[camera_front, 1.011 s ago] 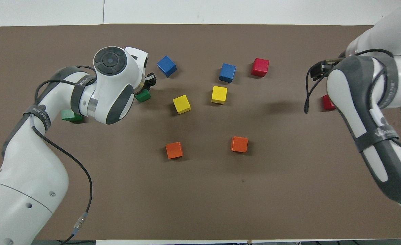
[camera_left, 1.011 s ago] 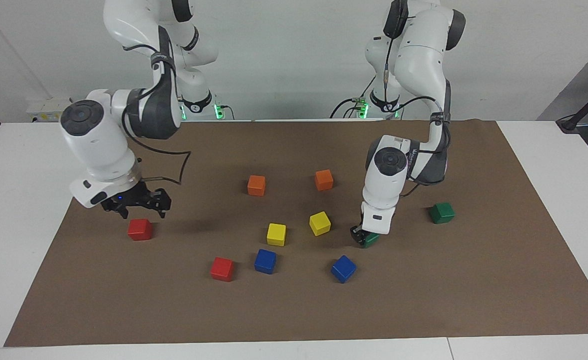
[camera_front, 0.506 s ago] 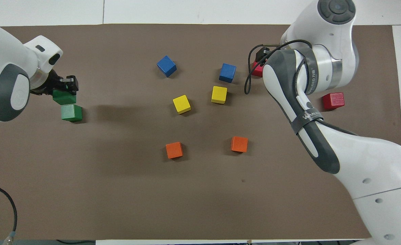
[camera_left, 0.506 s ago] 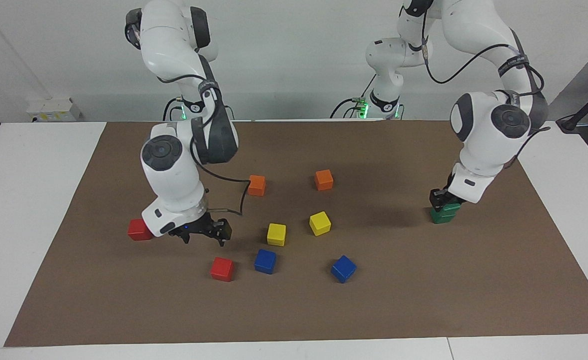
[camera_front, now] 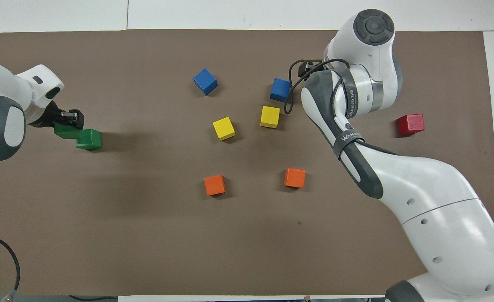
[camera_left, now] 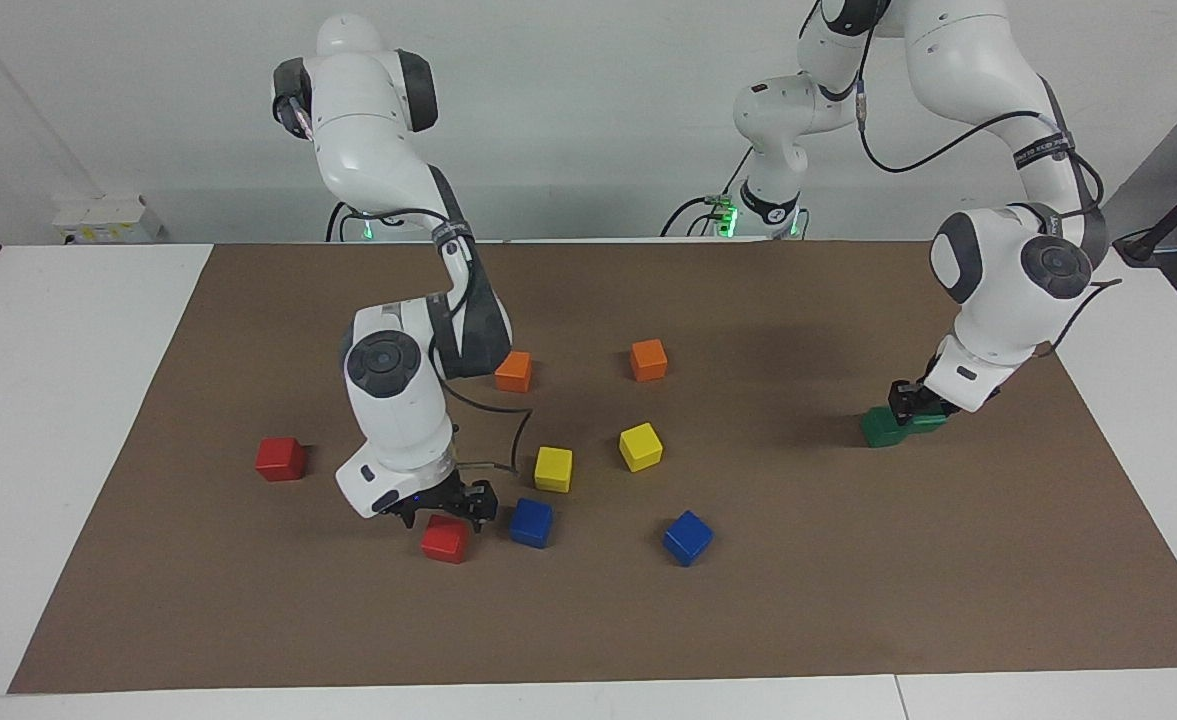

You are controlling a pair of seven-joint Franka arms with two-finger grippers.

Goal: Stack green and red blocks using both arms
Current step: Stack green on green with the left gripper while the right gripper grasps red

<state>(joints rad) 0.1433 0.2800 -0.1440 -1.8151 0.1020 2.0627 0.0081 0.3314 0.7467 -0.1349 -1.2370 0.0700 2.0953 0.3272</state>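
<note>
two arms at work among coloured cubes on the brown mat.
the left gripper [camera_left: 916,408] grips a green block [camera_left: 927,421] low beside the other green block [camera_left: 884,428]; the right gripper [camera_left: 445,503], fingers spread, hangs right over a red block [camera_left: 445,540], while the second red block [camera_left: 280,458] sits well apart.

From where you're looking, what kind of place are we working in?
Most likely a robotics lab bench: a white table under a brown mat, coloured cubes such as the red block, a bare white wall at the arms' bases.
</note>
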